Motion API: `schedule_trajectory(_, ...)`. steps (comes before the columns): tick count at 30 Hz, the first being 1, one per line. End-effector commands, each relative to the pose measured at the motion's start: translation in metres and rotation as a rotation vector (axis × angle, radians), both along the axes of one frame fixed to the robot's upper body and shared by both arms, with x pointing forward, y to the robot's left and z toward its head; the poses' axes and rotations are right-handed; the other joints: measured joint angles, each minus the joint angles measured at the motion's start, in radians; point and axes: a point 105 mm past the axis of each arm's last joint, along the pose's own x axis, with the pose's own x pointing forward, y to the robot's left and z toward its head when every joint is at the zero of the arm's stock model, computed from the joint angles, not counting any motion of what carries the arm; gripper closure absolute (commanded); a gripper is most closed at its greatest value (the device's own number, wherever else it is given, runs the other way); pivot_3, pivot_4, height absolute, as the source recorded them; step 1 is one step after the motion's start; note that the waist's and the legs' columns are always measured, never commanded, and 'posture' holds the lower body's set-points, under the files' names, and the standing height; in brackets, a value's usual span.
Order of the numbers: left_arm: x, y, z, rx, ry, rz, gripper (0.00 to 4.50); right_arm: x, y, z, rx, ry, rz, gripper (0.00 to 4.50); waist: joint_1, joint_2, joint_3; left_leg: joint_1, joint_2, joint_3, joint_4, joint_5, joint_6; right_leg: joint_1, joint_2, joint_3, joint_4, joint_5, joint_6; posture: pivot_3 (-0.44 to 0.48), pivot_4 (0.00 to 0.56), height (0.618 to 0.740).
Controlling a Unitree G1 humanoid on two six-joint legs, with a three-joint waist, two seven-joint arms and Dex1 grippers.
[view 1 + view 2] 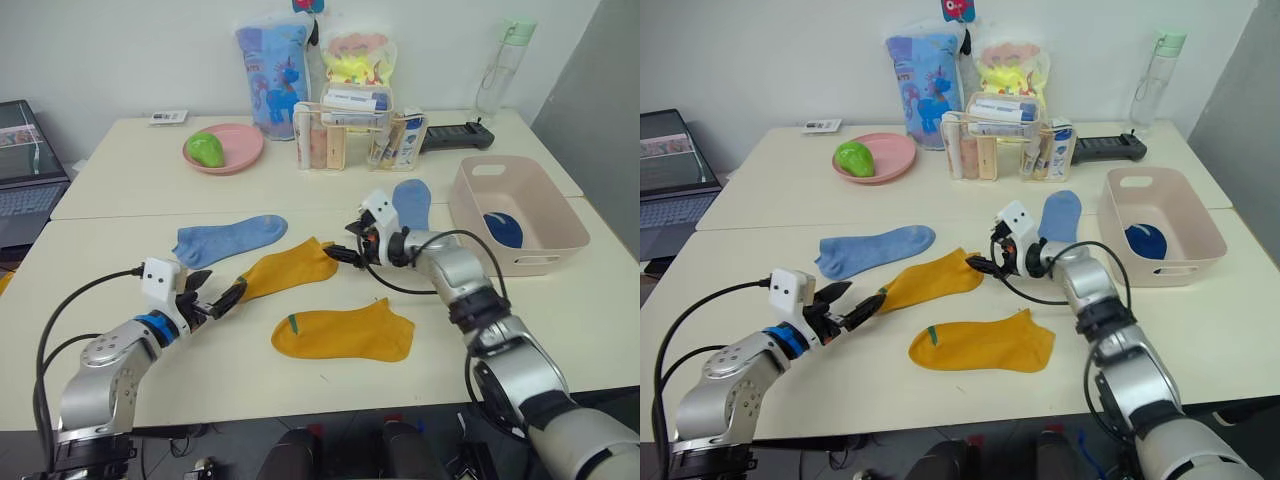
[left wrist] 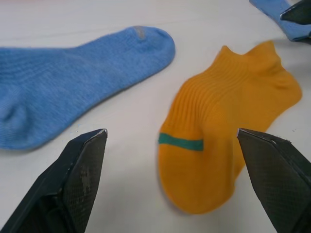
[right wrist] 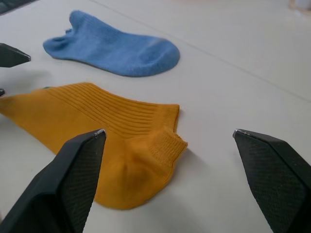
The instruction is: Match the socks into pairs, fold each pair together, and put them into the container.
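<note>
Lying between open left gripper (image 1: 213, 297), right gripper (image 1: 345, 252), mustard sock (image 1: 288, 268)

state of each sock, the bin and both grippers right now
far mustard sock: flat, between both grippers
near mustard sock: flat, apart
left light blue sock: flat
right light blue sock: flat beside bin
navy pair: folded in container
left gripper: open
right gripper: open

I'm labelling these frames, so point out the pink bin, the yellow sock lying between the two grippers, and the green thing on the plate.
Bin (image 1: 474, 214): left eye view, on its near-left wall.
Yellow sock (image 1: 290, 269): left eye view, mid-foot.
Green thing (image 1: 207, 149): left eye view, its middle.
</note>
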Motion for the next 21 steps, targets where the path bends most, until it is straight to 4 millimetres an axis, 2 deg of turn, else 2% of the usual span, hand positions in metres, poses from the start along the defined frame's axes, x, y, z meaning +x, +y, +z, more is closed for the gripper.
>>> schedule_trajectory(1, 0.005, 0.001, 0.007, 0.028, -0.043, 0.012, 0.04, 0.007, 0.006, 0.002, -0.010, -0.013, 0.008, 0.00, 0.000, 0.000, 0.000, 0.000, 0.000, 0.000, 0.000, 0.000, 0.000, 0.000, 0.000, 0.000, 0.000, 0.000, 0.000, 0.000, 0.150, 0.740)
schedule_trajectory(5, 0.005, 0.002, 0.013, 0.017, -0.063, 0.017, 0.04, 0.008, 0.012, -0.005, -0.018, 0.008, 0.023, 0.00, 0.000, 0.000, 0.000, 0.000, 0.000, 0.000, 0.000, 0.000, 0.000, 0.000, 0.000, 0.000, 0.000, 0.000, 0.000, 0.000, 0.150, 0.740)
schedule_trajectory(7, 0.004, 0.005, 0.014, 0.019, -0.066, 0.023, 0.00, 0.008, 0.015, -0.005, 0.015, 0.030, 0.011, 0.39, -0.001, 0.000, 0.000, 0.000, 0.000, 0.000, 0.000, 0.000, 0.000, 0.000, 0.000, 0.000, 0.000, 0.000, 0.000, 0.000, 0.150, 0.740)
schedule_trajectory(10, 0.004, 0.005, 0.018, 0.009, -0.077, 0.028, 0.00, 0.008, 0.016, -0.003, 0.067, 0.059, 0.002, 1.30, -0.002, 0.000, 0.000, 0.000, 0.000, 0.000, 0.000, 0.000, 0.000, 0.000, 0.000, 0.000, 0.000, 0.000, 0.000, 0.000, 0.150, 0.740)
schedule_trajectory(13, 0.004, -0.002, 0.024, -0.015, -0.082, -0.001, 0.00, 0.008, 0.014, 0.002, 0.109, 0.085, -0.003, 2.51, -0.001, 0.000, 0.000, 0.000, 0.000, 0.000, 0.000, 0.000, 0.000, 0.000, 0.000, 0.000, 0.000, 0.000, 0.000, 0.000, 0.150, 0.740)
schedule_trajectory(18, 0.007, -0.007, 0.025, -0.031, -0.081, -0.015, 0.00, 0.002, 0.011, 0.003, 0.156, 0.135, 0.019, 4.18, -0.001, 0.000, 0.000, 0.000, 0.000, 0.000, 0.000, 0.000, 0.000, 0.000, 0.000, 0.000, 0.000, 0.000, 0.000, 0.000, 0.150, 0.740)
schedule_trajectory(19, 0.008, -0.007, 0.025, -0.033, -0.081, -0.010, 0.00, 0.000, 0.011, 0.003, 0.160, 0.142, 0.020, 4.47, -0.001, 0.000, 0.000, 0.000, 0.000, 0.000, 0.000, 0.000, 0.000, 0.000, 0.000, 0.000, 0.000, 0.000, 0.000, 0.000, 0.150, 0.740)
schedule_trajectory(21, 0.011, -0.013, 0.023, -0.030, -0.079, -0.032, 0.00, -0.004, 0.006, 0.003, 0.175, 0.154, 0.016, 4.47, 0.000, 0.000, 0.000, 0.000, 0.000, 0.000, 0.000, 0.000, 0.000, 0.000, 0.000, 0.000, 0.000, 0.000, 0.000, 0.000, 0.150, 0.740)
